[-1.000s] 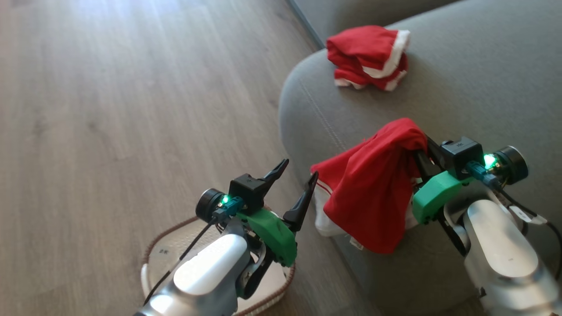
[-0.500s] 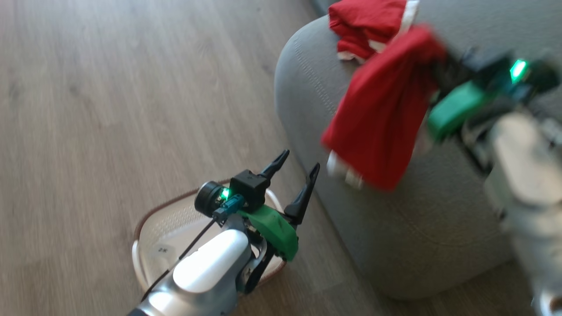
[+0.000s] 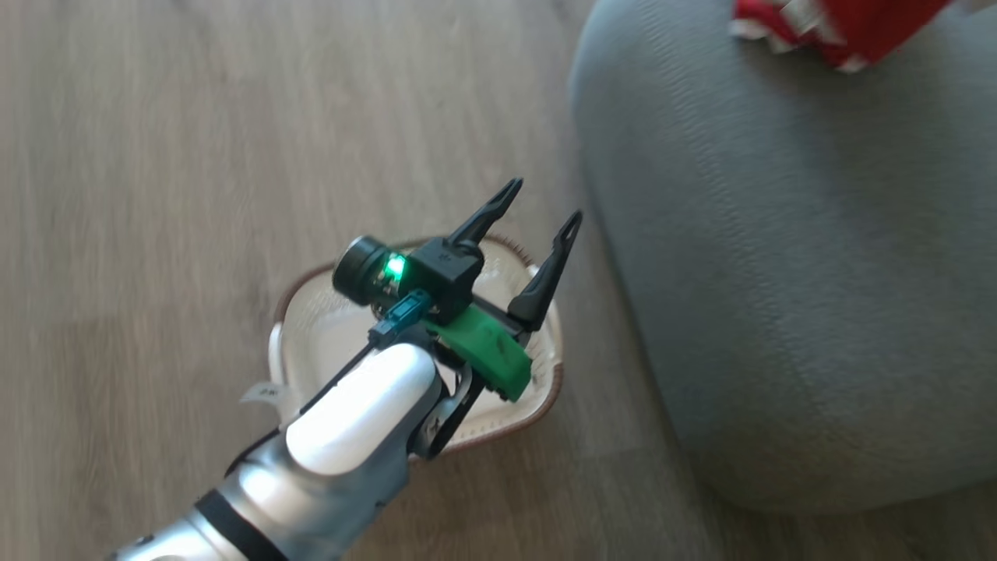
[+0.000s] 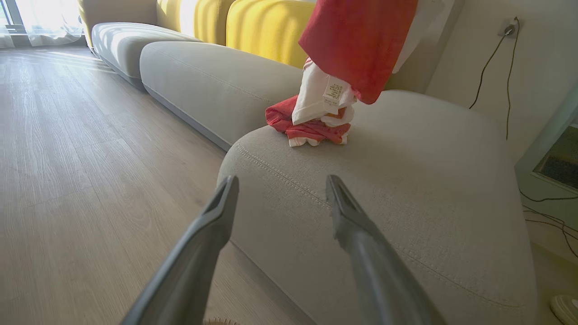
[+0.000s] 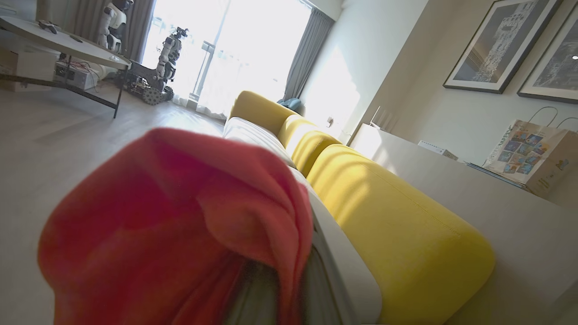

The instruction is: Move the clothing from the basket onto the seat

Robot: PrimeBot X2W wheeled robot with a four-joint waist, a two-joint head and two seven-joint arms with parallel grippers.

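**Red garment up over the seat**

The right gripper is clenched on a garment (image 4: 356, 40), with cloth draped over its fingers. It hangs just above the pile (image 4: 311, 131) by the seat's (image 3: 779, 273) far edge. The left gripper (image 3: 545, 199) is spread wide, holding nothing, over the basket (image 3: 323, 343), which looks bare.

Best play, I'd say: lower until the cloth rests well in from the rounded edge, then let go. A white care label (image 4: 335, 92) dangles, its print too small to read.

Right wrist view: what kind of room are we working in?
Probably a living room, perhaps a staged one: a grey sofa with yellow back cushions, framed pictures, and wood-look flooring.
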